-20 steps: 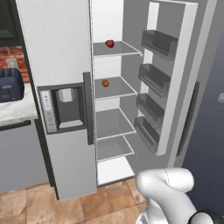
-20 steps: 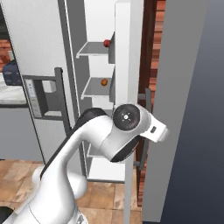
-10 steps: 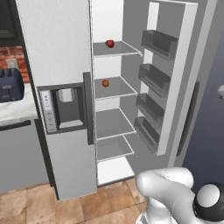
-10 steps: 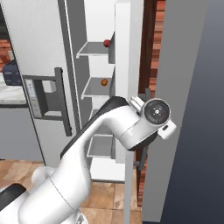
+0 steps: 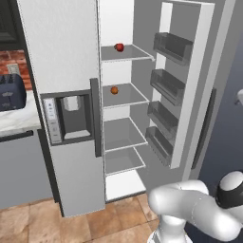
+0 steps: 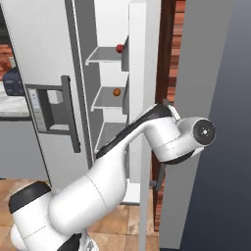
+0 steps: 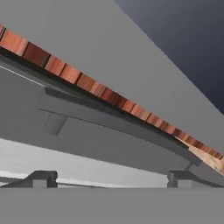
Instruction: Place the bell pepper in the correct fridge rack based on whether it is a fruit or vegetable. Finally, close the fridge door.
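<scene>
I am watching the fridge door [image 5: 187, 85] standing wide open in the simulated kitchen, its dark bins [image 5: 172, 47] facing the inner compartment and its dark bar handle [image 5: 203, 129] showing on the outer edge in the left base view. The bell pepper [image 5: 119, 47] is sitting on the fridge rack [image 5: 127, 53], the uppermost pale-grey shelf, toward its back left; in the right base view it is showing as a small red dot [image 6: 119, 48] at the far end of the same shelf [image 6: 103, 56]. One shelf down, a small round orange fruit [image 5: 114, 90] is resting well apart from the pepper. The left door with the dispenser [image 5: 68, 118] is staying flat and shut beside the compartment, and a dark toaster [image 5: 11, 92] is sitting on the counter [image 5: 19, 121] at the far left. My arm is reaching around behind the open door, with its wrist [image 6: 196, 135] held clear of the door's outer side. In the hand view, the hand [image 7: 111, 180] is holding its two dark fingertips [image 7: 41, 178] spread wide apart with nothing between them, pointing at a long dark bar [image 7: 118, 120] that I am taking, from this tilted close view, to be the door handle, with a strip of red brick [image 7: 100, 94] running behind it.
</scene>
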Tool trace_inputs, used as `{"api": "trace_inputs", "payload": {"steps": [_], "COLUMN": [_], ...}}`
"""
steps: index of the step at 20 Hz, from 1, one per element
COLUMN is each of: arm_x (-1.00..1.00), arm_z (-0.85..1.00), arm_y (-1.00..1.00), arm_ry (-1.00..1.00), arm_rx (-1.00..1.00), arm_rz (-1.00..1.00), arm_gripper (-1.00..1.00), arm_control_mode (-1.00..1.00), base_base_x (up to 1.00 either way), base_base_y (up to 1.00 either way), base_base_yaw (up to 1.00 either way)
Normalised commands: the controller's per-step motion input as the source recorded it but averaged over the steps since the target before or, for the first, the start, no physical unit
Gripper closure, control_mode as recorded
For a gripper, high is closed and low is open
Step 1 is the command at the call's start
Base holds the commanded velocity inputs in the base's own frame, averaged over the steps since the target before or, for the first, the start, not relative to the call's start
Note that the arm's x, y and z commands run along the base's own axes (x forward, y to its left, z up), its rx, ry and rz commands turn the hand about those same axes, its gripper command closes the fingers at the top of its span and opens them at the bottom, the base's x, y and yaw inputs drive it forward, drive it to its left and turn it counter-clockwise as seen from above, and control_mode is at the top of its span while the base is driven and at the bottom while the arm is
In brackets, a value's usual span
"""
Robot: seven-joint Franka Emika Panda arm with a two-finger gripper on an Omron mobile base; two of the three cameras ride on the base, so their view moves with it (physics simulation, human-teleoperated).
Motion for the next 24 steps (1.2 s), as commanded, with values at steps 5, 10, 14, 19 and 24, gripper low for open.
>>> {"api": "trace_inputs", "payload": {"steps": [5, 10, 14, 19, 24], "arm_x": [0.45, 0.62, 0.66, 0.50, 0.26], "arm_z": [-0.21, -0.26, -0.22, -0.21, -0.25], "arm_y": [-0.09, -0.11, -0.08, -0.17, -0.26], "arm_ry": [0.02, 0.08, 0.08, 0.03, 0.00], "arm_rx": [0.18, 0.17, 0.19, 0.21, 0.20], "arm_rz": [0.01, 0.06, 0.08, 0.09, 0.08], "arm_gripper": [-1.00, -1.00, -1.00, -1.00, -1.00], "arm_control_mode": [-1.00, -1.00, -1.00, -1.00, -1.00], "base_base_x": [0.00, 0.00, 0.00, 0.00, 0.00], "base_base_y": [0.00, 0.00, 0.00, 0.00, 0.00], "base_base_yaw": [0.00, 0.00, 0.00, 0.00, 0.00]}}
